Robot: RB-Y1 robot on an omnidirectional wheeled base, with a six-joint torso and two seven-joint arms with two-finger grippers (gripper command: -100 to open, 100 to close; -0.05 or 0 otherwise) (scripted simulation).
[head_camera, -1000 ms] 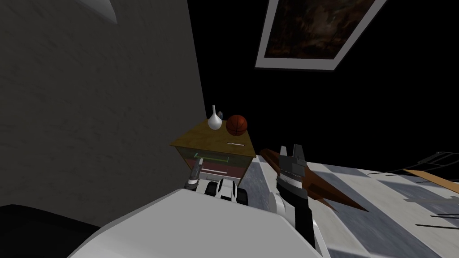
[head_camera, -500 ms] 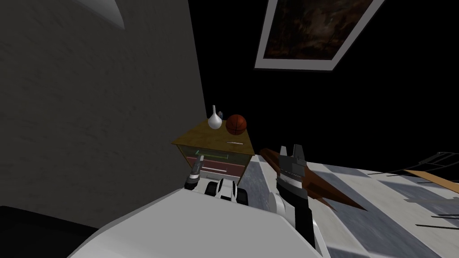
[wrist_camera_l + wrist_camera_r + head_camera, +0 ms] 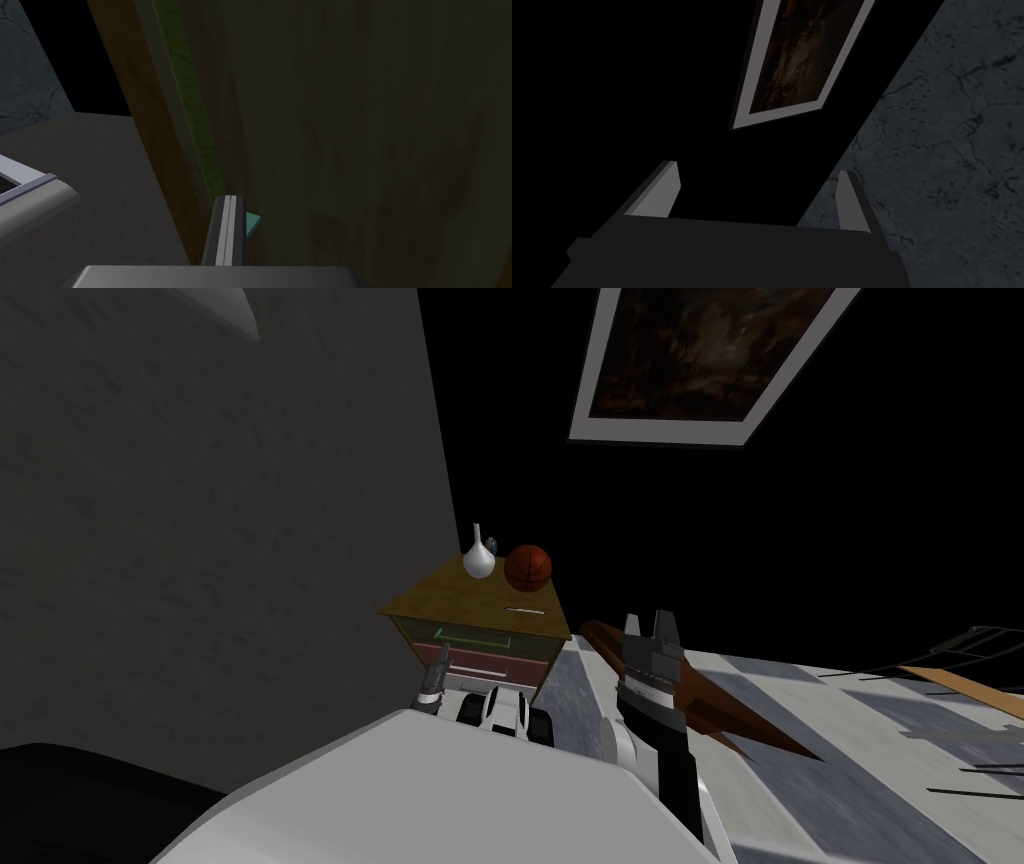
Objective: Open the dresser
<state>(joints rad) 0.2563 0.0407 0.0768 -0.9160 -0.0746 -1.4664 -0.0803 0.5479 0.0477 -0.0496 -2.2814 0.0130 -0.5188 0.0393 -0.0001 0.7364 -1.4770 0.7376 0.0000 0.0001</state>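
The dresser (image 3: 470,600) stands by the grey wall (image 3: 200,538), right in front of the robot. Its top drawer (image 3: 495,645) has a thin green handle (image 3: 470,638) and looks shut, or close to it. On top sit a white vase (image 3: 479,558) and a ball (image 3: 527,568).

The left gripper (image 3: 436,672) is up against the drawer's front, near its left end. In the left wrist view its fingers (image 3: 222,235) are pressed tight together, next to a green strip (image 3: 189,105) on the wood. A small teal bit (image 3: 252,222) pokes out just beside them. It is hard to tell if they pinch it or nothing at all.

The right gripper (image 3: 648,626) is off to the right, well away from the dresser. Its fingers are wide apart and hold nothing.

The step in hand seems to be getting hold of the drawer. Next, the left arm likely needs a sure hold on the handle. Then it needs a straight, slow pull toward the robot, so the vase does not tip and the ball does not roll.
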